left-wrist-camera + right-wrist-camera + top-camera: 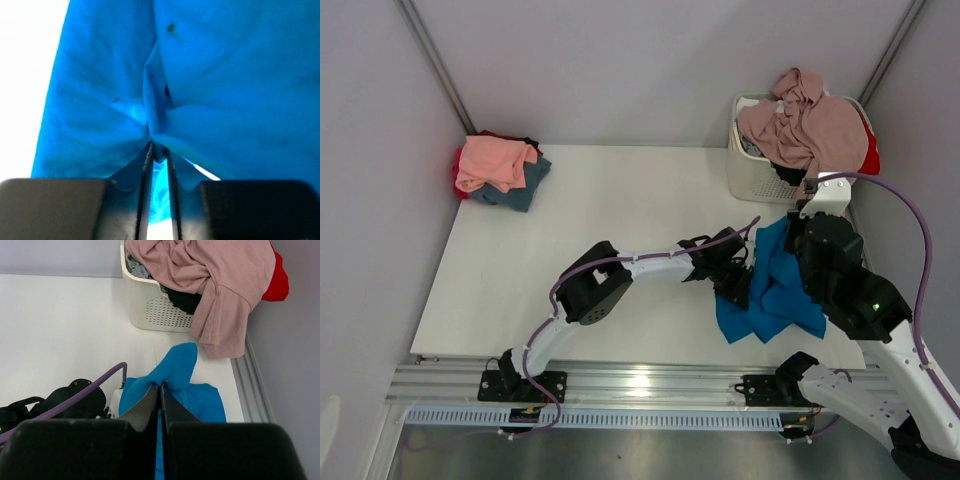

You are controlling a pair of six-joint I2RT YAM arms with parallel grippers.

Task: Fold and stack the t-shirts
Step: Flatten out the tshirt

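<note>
A stack of t-shirts (498, 170) is placed at the table's (620, 210) far left. A basket (748, 175), topped by a heap of t-shirts (810, 125), is placed far right. A single t-shirt (775, 295) is located before it.

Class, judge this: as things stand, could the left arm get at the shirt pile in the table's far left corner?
Probably not yet. The left pincer is clamped on the bright blue t-shirt, so it isn't free. Nothing lies on the table between it and the shirt pile, though.
</note>
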